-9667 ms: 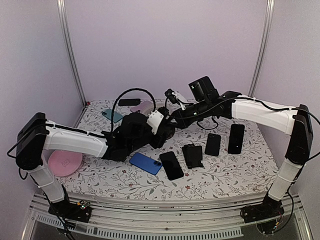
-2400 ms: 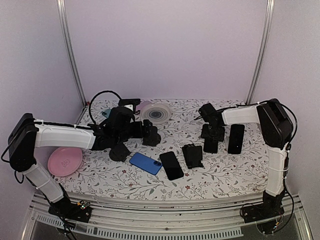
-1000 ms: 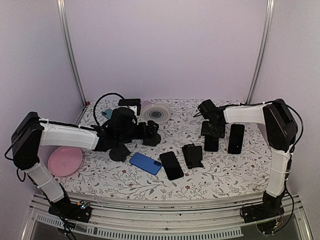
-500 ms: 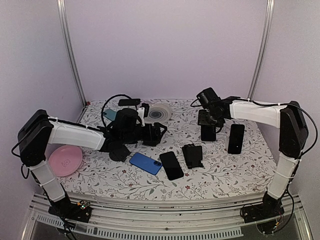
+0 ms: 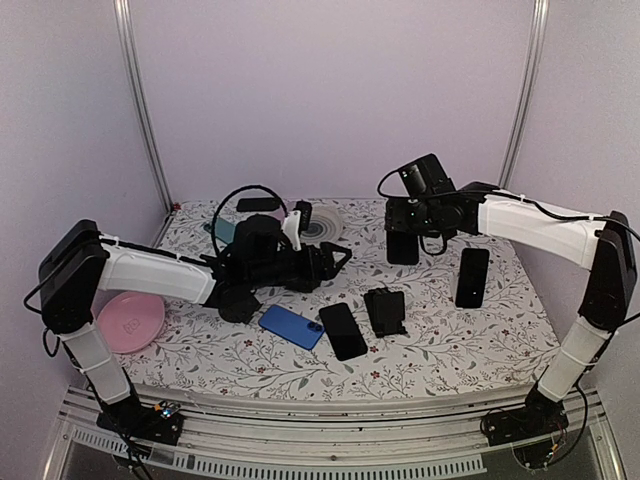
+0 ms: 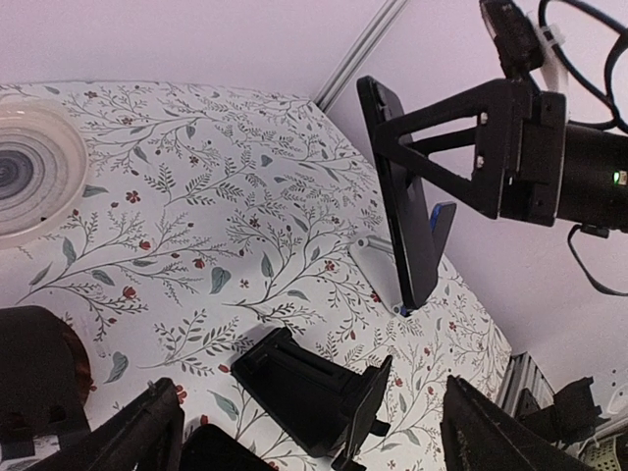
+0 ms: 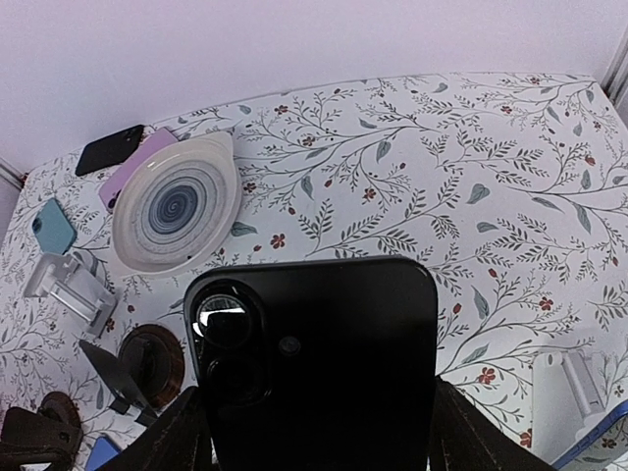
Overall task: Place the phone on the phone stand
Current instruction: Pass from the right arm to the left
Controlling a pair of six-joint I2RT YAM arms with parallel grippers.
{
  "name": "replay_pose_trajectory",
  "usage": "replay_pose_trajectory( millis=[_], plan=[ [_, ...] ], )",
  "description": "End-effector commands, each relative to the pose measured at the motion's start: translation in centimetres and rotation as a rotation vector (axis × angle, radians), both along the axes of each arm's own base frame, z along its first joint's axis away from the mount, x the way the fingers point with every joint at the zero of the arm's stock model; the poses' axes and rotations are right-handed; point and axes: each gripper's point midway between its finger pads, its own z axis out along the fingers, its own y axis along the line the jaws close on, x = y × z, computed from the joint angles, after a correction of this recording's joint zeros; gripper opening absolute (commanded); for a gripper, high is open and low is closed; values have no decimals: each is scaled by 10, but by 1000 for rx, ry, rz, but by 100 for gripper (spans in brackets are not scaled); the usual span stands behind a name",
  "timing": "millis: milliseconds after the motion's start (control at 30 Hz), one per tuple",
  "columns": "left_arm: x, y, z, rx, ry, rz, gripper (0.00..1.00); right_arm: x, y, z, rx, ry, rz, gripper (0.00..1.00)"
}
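Over the floral table (image 5: 460, 345), right gripper (image 5: 405, 226) grips a black phone (image 7: 314, 363); left gripper (image 5: 336, 260) wide.

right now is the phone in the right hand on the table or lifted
Lifted: the black phone hangs upright in the right hand, clear of the table.

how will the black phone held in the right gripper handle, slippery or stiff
The glossy black slab phone is likely stiff, not floppy. Its smooth back looks slippery, and the right gripper pinches only its side edges, so it could slip.
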Motion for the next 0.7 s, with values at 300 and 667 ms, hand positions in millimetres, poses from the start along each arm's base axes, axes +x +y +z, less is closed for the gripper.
replay_pose_trajectory(
  millis=[300,667],
  plan=[
    [-6,-11,18,-56,-41,-26,91,-16,38,64,168,-142,119,55],
    [-9,-11,20,-65,-45,-32,91,-25,52,74,207,-158,163,55]
  ],
)
